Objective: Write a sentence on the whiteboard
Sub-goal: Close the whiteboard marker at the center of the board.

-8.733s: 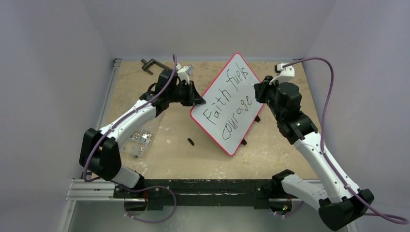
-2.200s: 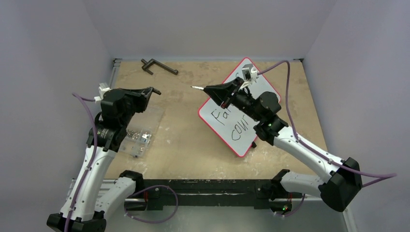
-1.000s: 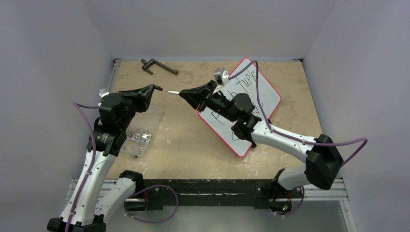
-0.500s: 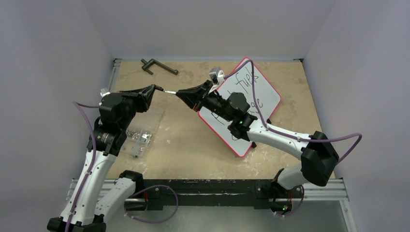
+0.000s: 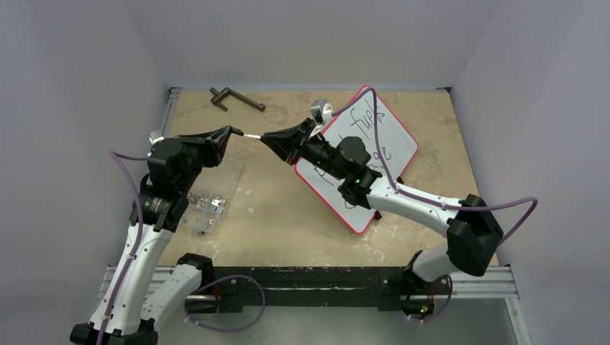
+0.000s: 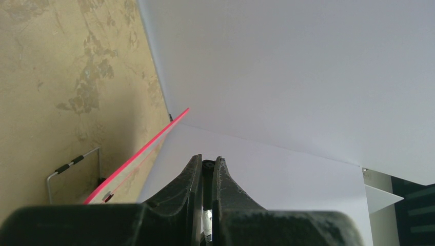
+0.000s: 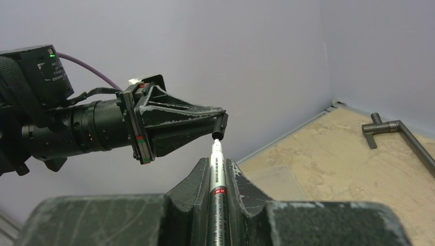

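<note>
The whiteboard, white with a red rim, lies tilted at the table's far right. Its black lettering shows "fuels"; my right arm hides the other words. My right gripper is shut on a silver marker and points left, raised over the table's middle. My left gripper is shut on the black marker cap. The marker's tip touches the cap's mouth. In the left wrist view the cap sits between my shut fingers, and the board's red edge shows at left.
A dark metal clamp lies at the far left of the table, also in the right wrist view. A clear plastic box of small parts sits under my left arm. Grey walls stand close on three sides.
Both grippers have left the board. My right gripper carried the marker left until its tip met the cap in my left gripper. In the last half second it barely moved.
</note>
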Robot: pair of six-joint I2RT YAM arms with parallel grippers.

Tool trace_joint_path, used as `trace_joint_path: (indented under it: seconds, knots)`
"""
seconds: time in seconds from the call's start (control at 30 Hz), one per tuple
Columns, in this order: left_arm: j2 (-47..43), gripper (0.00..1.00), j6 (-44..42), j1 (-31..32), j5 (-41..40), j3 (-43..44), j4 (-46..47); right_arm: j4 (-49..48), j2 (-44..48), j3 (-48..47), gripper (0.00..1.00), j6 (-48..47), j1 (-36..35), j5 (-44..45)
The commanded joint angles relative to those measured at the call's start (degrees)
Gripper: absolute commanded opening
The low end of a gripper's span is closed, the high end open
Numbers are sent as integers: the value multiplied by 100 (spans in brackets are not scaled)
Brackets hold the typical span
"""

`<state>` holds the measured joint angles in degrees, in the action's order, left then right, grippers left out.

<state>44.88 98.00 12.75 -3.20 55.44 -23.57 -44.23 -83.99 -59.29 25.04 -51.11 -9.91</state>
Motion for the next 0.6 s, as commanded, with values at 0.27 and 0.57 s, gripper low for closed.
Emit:
trace_joint_path:
  seconds: [0.27,0.57]
  knots:
    - [21,0,112,-45,227,28,152,-131,-189,-439,0,-33,-59,165]
    - [13,0,188,-45,294,38,154,-78,-402,-569,0,-50,-91,227]
